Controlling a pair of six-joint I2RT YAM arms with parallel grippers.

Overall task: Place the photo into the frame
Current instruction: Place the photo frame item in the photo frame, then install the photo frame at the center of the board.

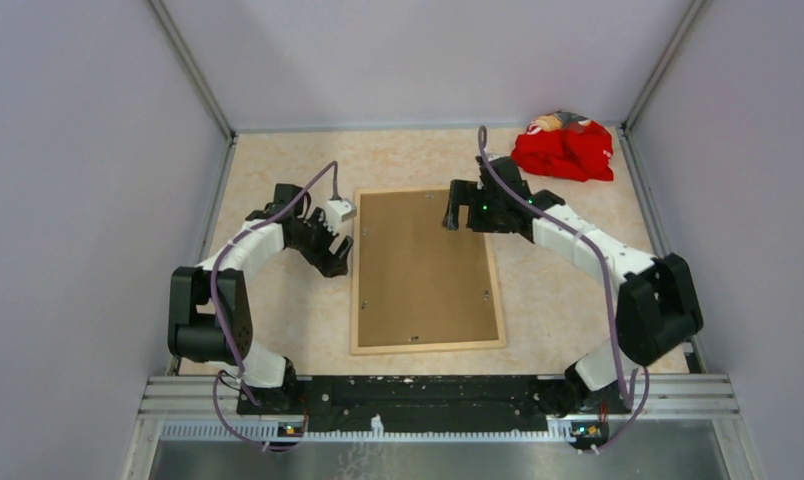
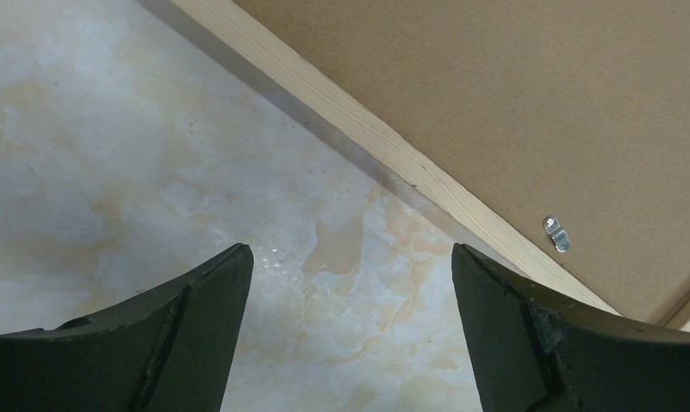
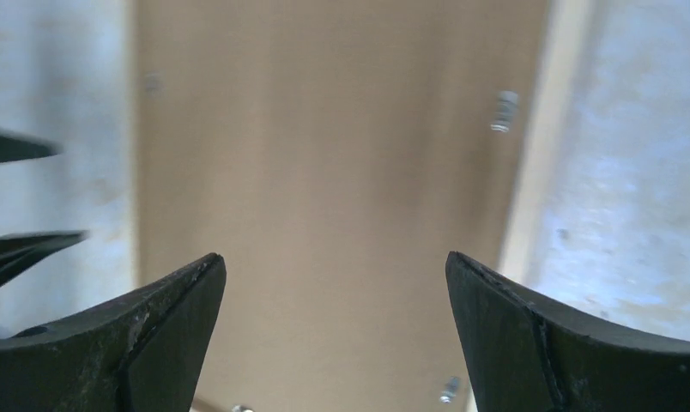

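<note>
The frame [image 1: 428, 346] lies flat mid-table, a thin light-wood rim [image 2: 393, 154] around a plain brown backing board [image 1: 423, 265] with small metal clips [image 2: 557, 233]. The photo is hidden. My left gripper [image 1: 336, 258] hangs just off the frame's left edge, low over the marbled tabletop. It is open [image 2: 350, 257] with only table between its fingers. My right gripper [image 1: 461, 216] hovers over the frame's far right corner. It is open [image 3: 335, 262] above the backing board [image 3: 341, 172], holding nothing, and the frame's rim [image 3: 530, 189] runs to its right.
A crumpled red cloth [image 1: 565, 148] lies at the far right corner of the table. Grey walls close in the back and both sides. Dark fingers of the other arm [image 3: 15, 249] show at the left edge of the right wrist view.
</note>
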